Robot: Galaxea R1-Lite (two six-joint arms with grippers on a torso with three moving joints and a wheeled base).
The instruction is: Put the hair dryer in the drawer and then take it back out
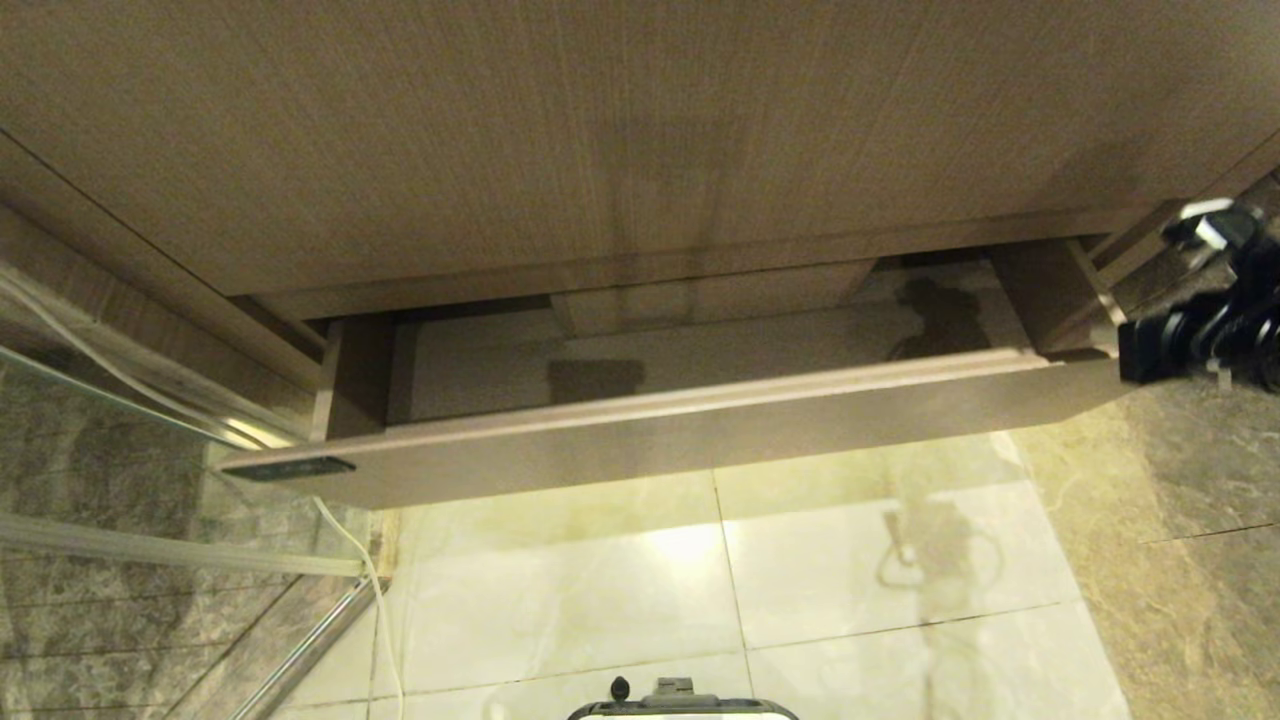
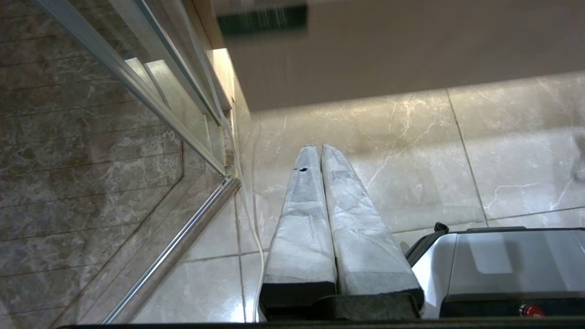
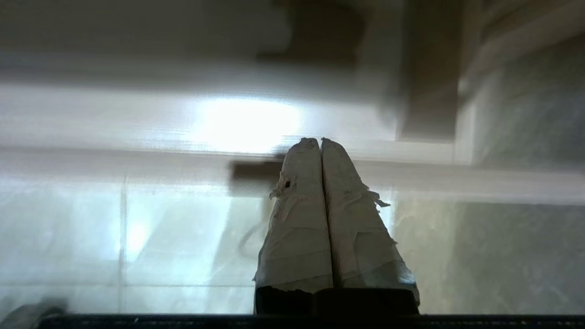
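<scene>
One wide shallow light-wood drawer (image 1: pixel 700 440) stands pulled open in the head view, its visible floor bare around the boxed cut-out; no hair dryer shows anywhere. A white cord (image 1: pixel 370 580) trails down the pale floor tiles (image 1: pixel 850 580). At the drawer's right end sits the right arm, partly cut off. The left claw (image 2: pixel 320 147) is clenched, empty, above tiles beside a glass shower door (image 2: pixel 151 114). The right claw (image 3: pixel 320 140) is clenched too, its surroundings blurred.
</scene>
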